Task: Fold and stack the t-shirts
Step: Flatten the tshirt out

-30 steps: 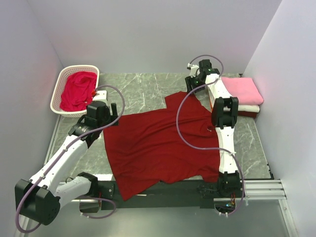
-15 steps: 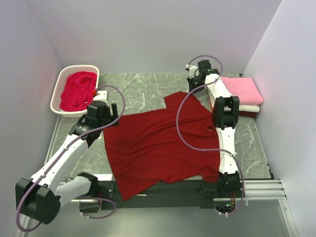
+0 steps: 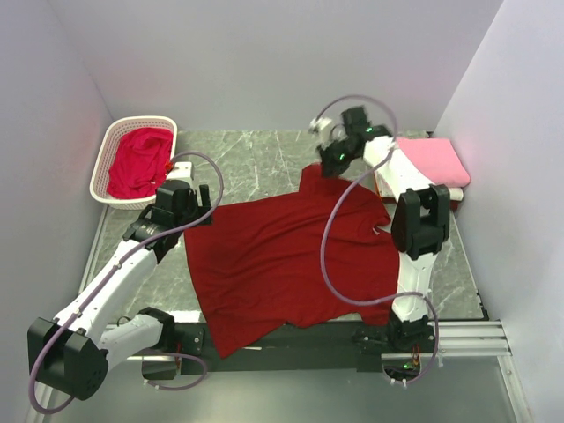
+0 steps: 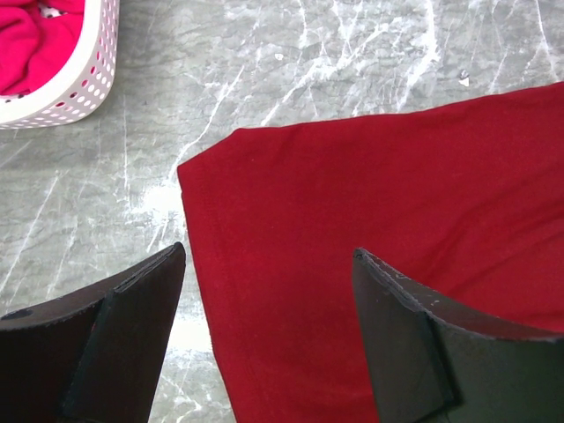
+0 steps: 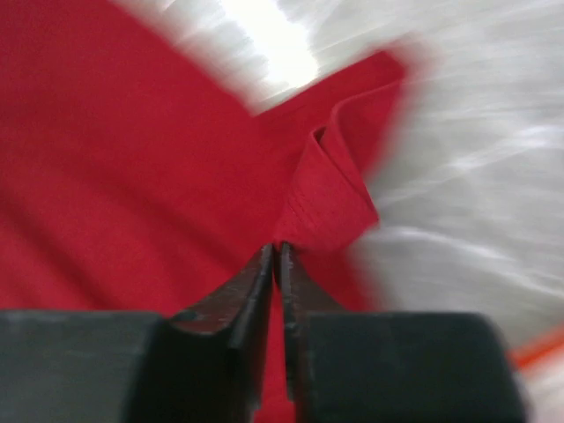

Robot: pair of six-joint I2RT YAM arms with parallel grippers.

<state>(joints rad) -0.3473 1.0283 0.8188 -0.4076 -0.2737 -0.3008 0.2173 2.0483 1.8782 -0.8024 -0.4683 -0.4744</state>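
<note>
A large dark red t-shirt [image 3: 282,256] lies spread on the marble table, its side hanging over the near edge. My right gripper [image 3: 329,167] is shut on a pinched fold of its far right sleeve [image 5: 330,198], fingertips together [image 5: 277,247]; that view is motion-blurred. My left gripper [image 3: 196,217] is open and empty [image 4: 269,251], its jaws above the shirt's far left hem corner [image 4: 291,220]. A crimson t-shirt [image 3: 137,163] lies in the basket. A folded pink t-shirt [image 3: 432,160] sits on a folded white one [image 3: 441,194] at the far right.
The white lattice basket [image 3: 106,145] stands at the far left, and its corner shows in the left wrist view [image 4: 79,79]. Grey walls close in the table on three sides. Purple cables loop off both arms.
My right gripper has swung left and toward the shirt's middle, carrying the pinched sleeve with it. The left arm has stayed put.
</note>
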